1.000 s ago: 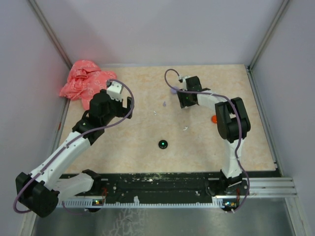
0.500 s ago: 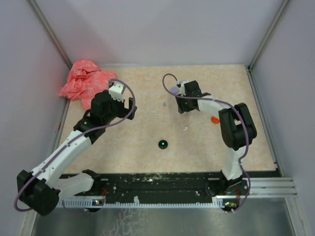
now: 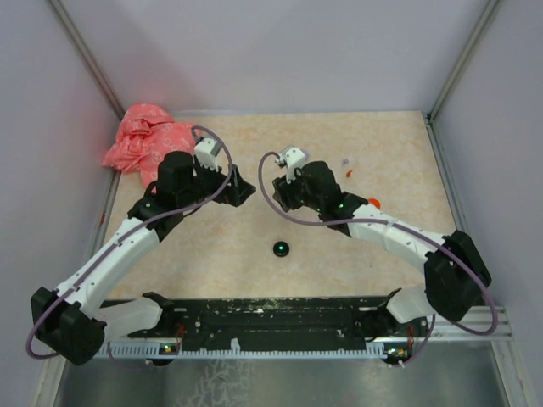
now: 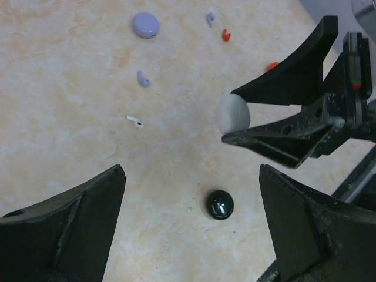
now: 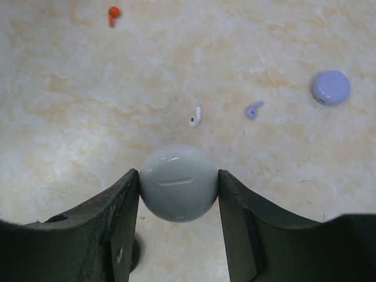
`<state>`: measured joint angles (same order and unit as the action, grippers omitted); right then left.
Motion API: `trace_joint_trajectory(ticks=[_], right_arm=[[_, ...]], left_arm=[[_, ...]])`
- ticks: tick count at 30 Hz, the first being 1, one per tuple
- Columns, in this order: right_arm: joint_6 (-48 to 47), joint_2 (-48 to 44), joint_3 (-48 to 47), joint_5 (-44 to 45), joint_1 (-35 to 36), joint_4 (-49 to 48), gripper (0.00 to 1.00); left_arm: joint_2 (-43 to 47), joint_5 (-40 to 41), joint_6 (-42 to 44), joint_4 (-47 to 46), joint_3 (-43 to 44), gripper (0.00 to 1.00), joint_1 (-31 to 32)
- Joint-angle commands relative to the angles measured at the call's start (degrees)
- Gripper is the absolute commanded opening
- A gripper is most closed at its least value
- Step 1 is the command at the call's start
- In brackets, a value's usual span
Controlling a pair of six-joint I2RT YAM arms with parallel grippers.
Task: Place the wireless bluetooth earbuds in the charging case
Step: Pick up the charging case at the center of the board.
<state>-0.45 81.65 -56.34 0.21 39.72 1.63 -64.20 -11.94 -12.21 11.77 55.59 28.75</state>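
The right gripper (image 5: 178,191) clasps the white round case (image 5: 178,176) above the table (image 5: 70,88). The left gripper (image 4: 191,176) stands wide and empty. The white earbud (image 5: 195,116) lies loose, just beyond. Next, the case probably needs opening.

- My left gripper (image 3: 246,190) and right gripper (image 3: 277,193) face each other, fingertips near.
- Black disc (image 3: 281,248): toward my bases from both fingertips.
- Orange-red earbud (image 3: 349,173): right of my right fingers.
- Pink crumpled cloth (image 3: 146,140): left of my left fingers.
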Motion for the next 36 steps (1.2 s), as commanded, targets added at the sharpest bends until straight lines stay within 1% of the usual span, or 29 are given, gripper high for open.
trace_joint_trajectory(ticks=[1,7,12,17,21,28,31,36], right_arm=[[-2.0,-5.5,3.3,2.1,4.3,-11.3,0.43],[-5.3,-9.1,7.6,2.4,9.1,-20.4,0.43],[-8.8,-10.7,10.9,0.8,11.1,-26.2,0.44],[-10.5,-11.7,13.6,-1.8,11.7,-30.8,0.44],[-10.7,-11.9,13.8,-2.4,11.9,-31.8,0.44],[-10.9,-11.9,13.3,-2.5,12.4,-32.2,0.44],[-10.7,-11.8,13.2,-2.4,12.4,-32.3,0.44],[-10.7,-12.0,13.3,-2.1,12.5,-32.4,0.44]], left_arm=[[-0.4,-7.2,-6.5,-3.3,1.8,0.98,-0.2],[-0.6,-9.0,-11.2,-4.5,2.3,0.90,-0.2],[-1.9,-13.0,-13.8,-4.8,2.3,0.84,-0.2],[-2.9,-17.0,-14.0,-6.7,1.1,0.77,-0.2],[-3.8,-18.6,-13.9,-7.3,1.1,0.69,-0.1],[-5.6,-20.9,-14.2,-7.6,0.6,0.62,-0.1],[-6.0,-20.6,-13.8,-8.0,0.0,0.60,-0.1],[-6.2,-21.3,-13.7,-9.0,-0.5,0.49,-0.2]])
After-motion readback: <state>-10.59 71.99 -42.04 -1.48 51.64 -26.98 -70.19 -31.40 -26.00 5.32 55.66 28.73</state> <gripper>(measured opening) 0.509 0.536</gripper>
